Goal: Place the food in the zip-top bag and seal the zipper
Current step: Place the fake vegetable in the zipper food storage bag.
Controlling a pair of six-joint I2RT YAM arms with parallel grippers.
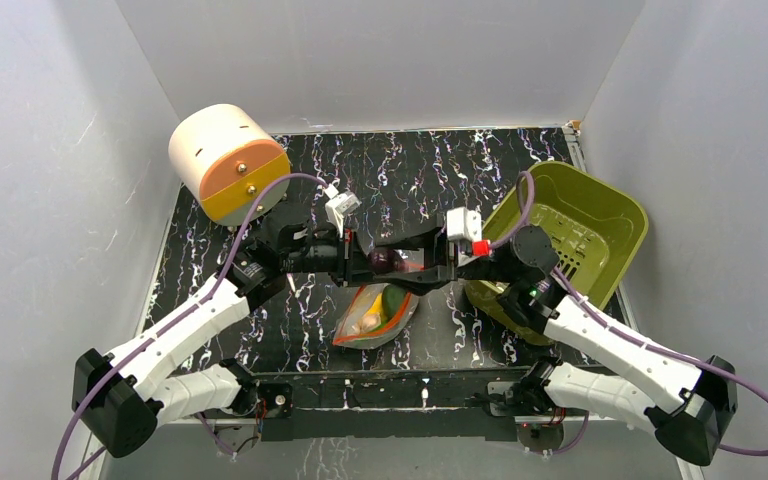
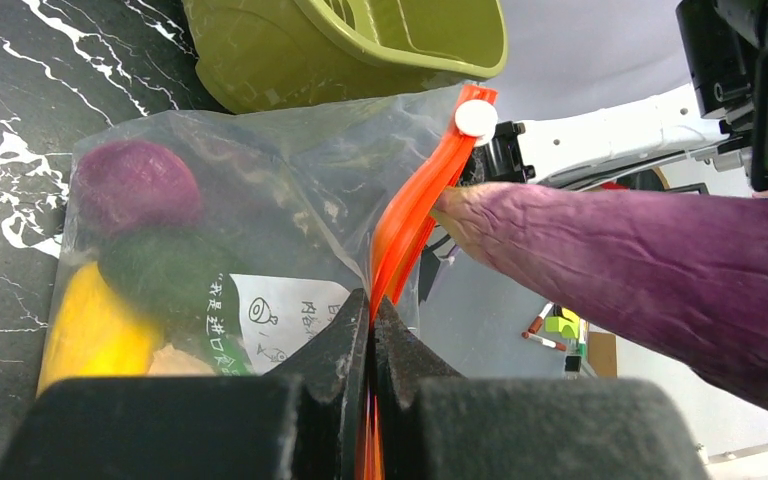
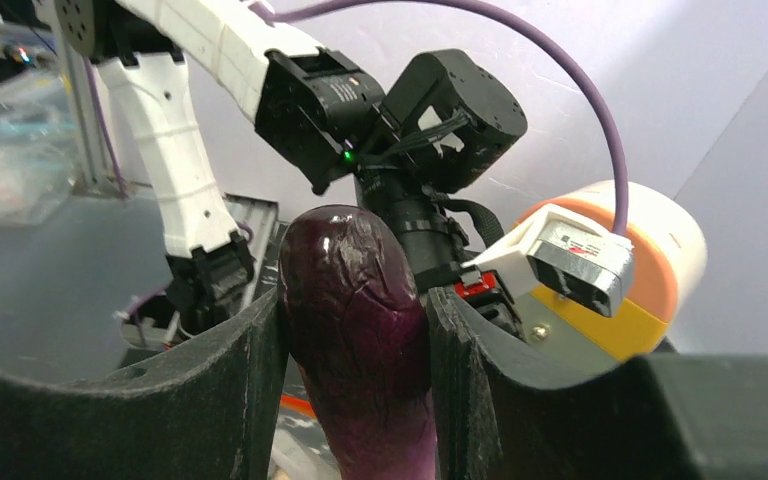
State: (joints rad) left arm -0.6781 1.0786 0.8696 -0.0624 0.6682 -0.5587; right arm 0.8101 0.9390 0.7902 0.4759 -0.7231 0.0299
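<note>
Top view first: the clear flat plastic zip-top bag (image 1: 375, 318) is down on the black white-veined table (image 1: 440, 165), between the two arms and near the olive-green slotted plastic basket (image 1: 600, 215). Some yellow and green shows through the plastic. Right above the bag, the left gripper (image 1: 352, 262) and right gripper (image 1: 405, 264) come together with the dark purple toy eggplant (image 1: 384, 262) between them.

Left wrist view: the fingers are pressed tight together on the narrow orange-red zipper strip (image 2: 415, 205), holding the mouth edge up. Inside the bag I can make out the pink-purple round piece (image 2: 135, 185), the dark green piece (image 2: 160, 270), the yellow lemon-like oval (image 2: 85, 330) and the small beige lump (image 2: 175, 362). The eggplant's tip is right at the opening, just beside the strip, but not inside.

Right wrist view: the jaws are clamped on the eggplant, one finger on each side.

So I'd say it's mostly done, with four foods bagged. What's left is getting the eggplant in and sealing the zipper, which looks wide open here.
</note>
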